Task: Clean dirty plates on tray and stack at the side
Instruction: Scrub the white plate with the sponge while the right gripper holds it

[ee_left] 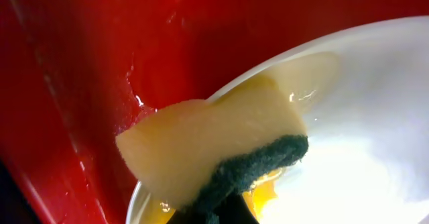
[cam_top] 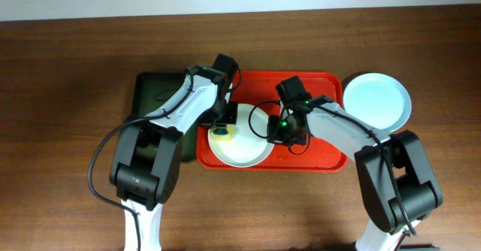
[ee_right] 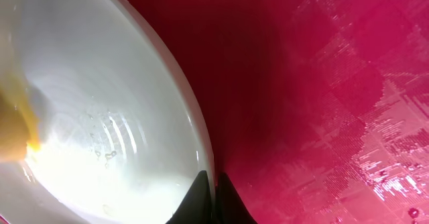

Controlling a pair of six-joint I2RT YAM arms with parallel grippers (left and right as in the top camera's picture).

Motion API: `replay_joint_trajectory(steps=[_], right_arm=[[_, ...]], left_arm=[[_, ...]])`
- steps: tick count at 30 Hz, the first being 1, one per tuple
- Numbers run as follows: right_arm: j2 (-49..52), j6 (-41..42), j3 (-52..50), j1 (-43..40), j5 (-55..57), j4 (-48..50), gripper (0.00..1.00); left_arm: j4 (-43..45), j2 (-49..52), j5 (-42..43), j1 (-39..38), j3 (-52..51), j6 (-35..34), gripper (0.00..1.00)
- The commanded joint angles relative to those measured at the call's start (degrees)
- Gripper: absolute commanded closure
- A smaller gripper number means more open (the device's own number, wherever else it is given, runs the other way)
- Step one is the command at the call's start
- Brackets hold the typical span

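Note:
A white plate [cam_top: 244, 142] lies on the red tray [cam_top: 319, 142], toward its left side. My left gripper [cam_top: 223, 125] is shut on a yellow sponge [ee_left: 208, 143] with a dark green scouring side, which rests on the plate's [ee_left: 362, 117] left rim next to a yellow smear [ee_left: 265, 194]. My right gripper [cam_top: 284, 133] is shut on the plate's right rim; its dark fingertips [ee_right: 201, 200] pinch the edge of the plate [ee_right: 100, 103] over the tray [ee_right: 322, 83]. A pale blue plate [cam_top: 377, 101] lies on the table right of the tray.
A dark green tray [cam_top: 154, 101] lies left of the red tray, partly under my left arm. Brown wooden table [cam_top: 68, 131] surrounds both trays. The right half of the red tray is bare.

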Motion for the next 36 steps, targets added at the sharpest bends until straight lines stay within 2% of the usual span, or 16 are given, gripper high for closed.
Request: replay_joint_trajectory(steps=[1,5,12,15,19,22,27,33,36], right_arm=[[1.27,-0.17,-1.07,0.66,1.7,-0.57,0.96],[1.27,-0.17,-1.07,0.66,1.73,-0.57,0.96],[1.27,-0.39,-1.05,0.66,1.7,-0.59,0.96],[1.27,-0.61,-1.07,0.66,1.73,-0.61,0.96],[1.27,-0.61,-1.05,0.66,1.7,-0.59,0.96],[1.27,-0.61,-1.07,0.66,1.7,-0.59,0.96],[1.27,-0.59,-1.05,0.66,1.73,-0.57,0.96],[1.27,-0.59,-1.07,0.66,1.73,-0.55,0.96],[1.27,-0.59,-1.05,0.66,1.68,-0.52,0.96]], left_arm=[[4.31,3.08,0.74,-1.92,-6.43,0.87,1.0],[8.07,3.1,2.69,-2.64,-11.15,0.26,1.0],[11.28,3.06,14.88,-2.6,-13.99,2.03,1.0],[12.59,0.07,13.29,-2.43,-13.84,2.01,1.0],[12.59,-11.17,13.09,-0.81,-13.79,2.01,1.0],[12.24,-15.08,9.9,-0.76,-13.79,1.99,1.0],[12.61,-14.91,2.93,-0.76,-17.25,1.79,1.0],[22.95,-14.91,2.34,-0.7,-25.31,1.75,1.0],[24.39,-14.86,2.36,-0.72,-26.69,-0.52,1.0]])
